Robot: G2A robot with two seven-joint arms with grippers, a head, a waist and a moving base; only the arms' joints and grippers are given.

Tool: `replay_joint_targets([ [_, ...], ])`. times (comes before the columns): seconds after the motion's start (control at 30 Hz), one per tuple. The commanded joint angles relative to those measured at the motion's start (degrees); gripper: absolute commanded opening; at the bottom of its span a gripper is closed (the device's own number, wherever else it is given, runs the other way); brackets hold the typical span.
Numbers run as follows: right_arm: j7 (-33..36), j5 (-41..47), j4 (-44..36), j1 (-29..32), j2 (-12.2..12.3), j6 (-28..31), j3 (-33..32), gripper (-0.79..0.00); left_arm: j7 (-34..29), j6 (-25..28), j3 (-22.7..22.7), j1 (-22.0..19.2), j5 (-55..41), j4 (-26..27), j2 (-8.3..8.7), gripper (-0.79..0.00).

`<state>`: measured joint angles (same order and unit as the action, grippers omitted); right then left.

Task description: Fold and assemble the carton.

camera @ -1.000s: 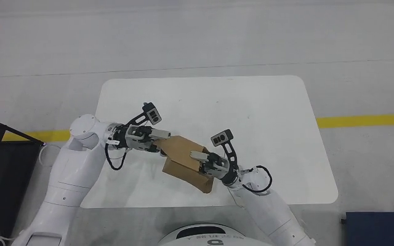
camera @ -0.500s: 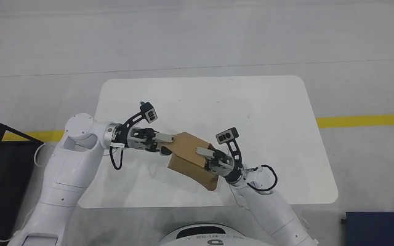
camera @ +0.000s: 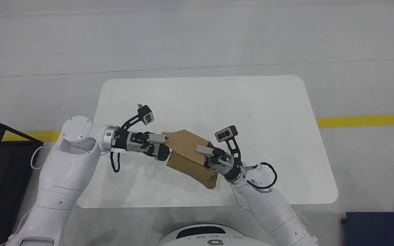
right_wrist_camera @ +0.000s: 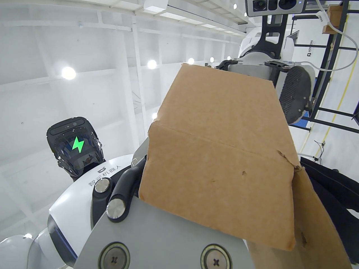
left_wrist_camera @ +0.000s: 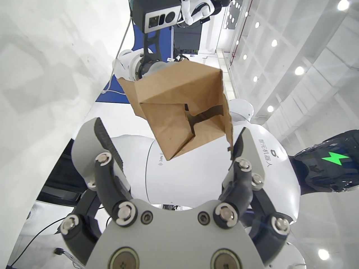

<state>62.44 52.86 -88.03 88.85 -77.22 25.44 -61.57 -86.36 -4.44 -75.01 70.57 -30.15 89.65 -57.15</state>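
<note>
Carton, brown cardboard, part-folded, is over the front middle of the table, between the two arms. Left gripper is at the carton's left end, jaws apart. In the left wrist view the carton's open end faces it with inner flaps folded in. One torn edge is just beside or touching one finger, the other finger well apart from it. Right gripper is at the carton's right end, jaws clamped on a panel, with a flap lying over it.

My left arm extends from 9 o'clock, left pincer spread wide; my right arm from 5 o'clock, right pincer clamped on the carton.
</note>
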Motion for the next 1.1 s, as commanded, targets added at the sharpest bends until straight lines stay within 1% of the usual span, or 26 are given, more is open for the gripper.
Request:
replay_joint_targets([
  [0.0, 0.85, 2.01, 0.31, -0.18, -0.09, -0.06, 0.17, -0.785, 0.07, 0.10, 0.41, -0.23, -0.09, -0.08, 0.01, 0.000],
  [0.23, 4.49, 8.81, 3.85, -1.97, -0.80, -0.04, 1.77, -0.785, -0.25, -0.12, 1.75, -1.19, -1.79, 0.65, 0.00, 0.000],
  [0.43, 7.02, 13.81, 6.55, -3.78, -1.61, -0.10, 3.27, -0.785, 0.41, 0.42, 3.18, -2.27, -0.14, 1.40, 0.05, 0.000],
  [0.6, 10.89, 18.25, 8.72, -5.12, -2.30, -0.79, 4.25, -0.785, 1.39, 0.91, 4.28, -2.34, 0.14, 1.44, 0.04, 0.000],
  [0.73, 12.06, 19.19, 10.02, -5.84, -2.72, -0.59, 4.75, -0.785, 2.79, 1.06, 4.92, -2.57, -0.55, 1.01, -0.04, 0.000],
  [0.87, 12.01, 18.14, 10.34, -6.06, -2.97, -0.05, 5.15, -0.785, 3.75, 1.59, 5.92, -2.97, -1.08, 0.91, -0.19, 0.000],
  [1.07, 12.16, 17.57, 10.03, -5.66, -3.11, -0.07, 4.96, -0.785, 4.53, 1.95, 8.27, -3.81, 1.52, 1.68, -0.32, 0.000],
])
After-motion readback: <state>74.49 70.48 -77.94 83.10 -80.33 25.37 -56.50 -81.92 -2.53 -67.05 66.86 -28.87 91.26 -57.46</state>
